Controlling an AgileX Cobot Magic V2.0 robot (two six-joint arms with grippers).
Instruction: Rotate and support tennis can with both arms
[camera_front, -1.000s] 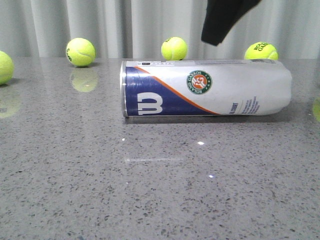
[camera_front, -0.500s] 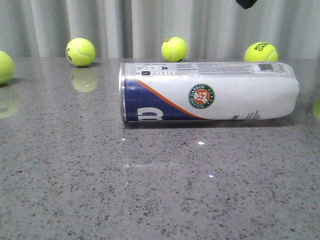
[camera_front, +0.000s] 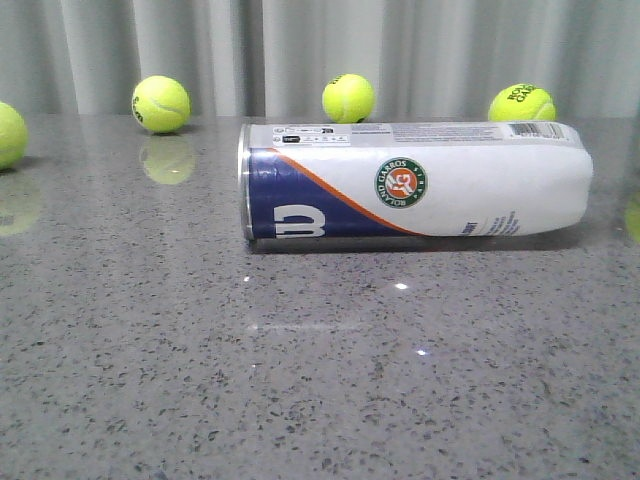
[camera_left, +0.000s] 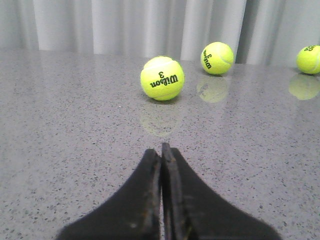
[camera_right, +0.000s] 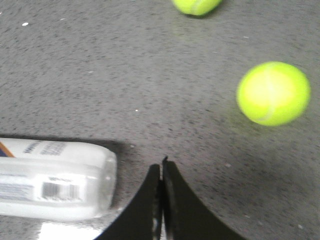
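Note:
The tennis can (camera_front: 415, 181) lies on its side in the middle of the grey table, navy band and W logo at its left end, round emblem facing me. Neither arm shows in the front view. In the right wrist view my right gripper (camera_right: 161, 167) is shut and empty, above the table just beyond the can's translucent end (camera_right: 55, 186) with its barcode, not touching it. In the left wrist view my left gripper (camera_left: 161, 150) is shut with nothing in it, over bare table, pointing toward a yellow-green Wilson ball (camera_left: 162, 78). The can is out of that view.
Three tennis balls (camera_front: 161, 104) (camera_front: 348, 97) (camera_front: 522, 103) stand along the back by the grey curtain, another (camera_front: 10, 134) at the left edge. Two balls (camera_right: 273, 93) (camera_right: 196, 5) lie on the table past my right gripper. More balls (camera_left: 217, 58) (camera_left: 308, 59) lie beyond the left gripper.
The black right gripper above the can's right part rose out of the front view. The can rolled a little, its emblem and W shifting, then settled.

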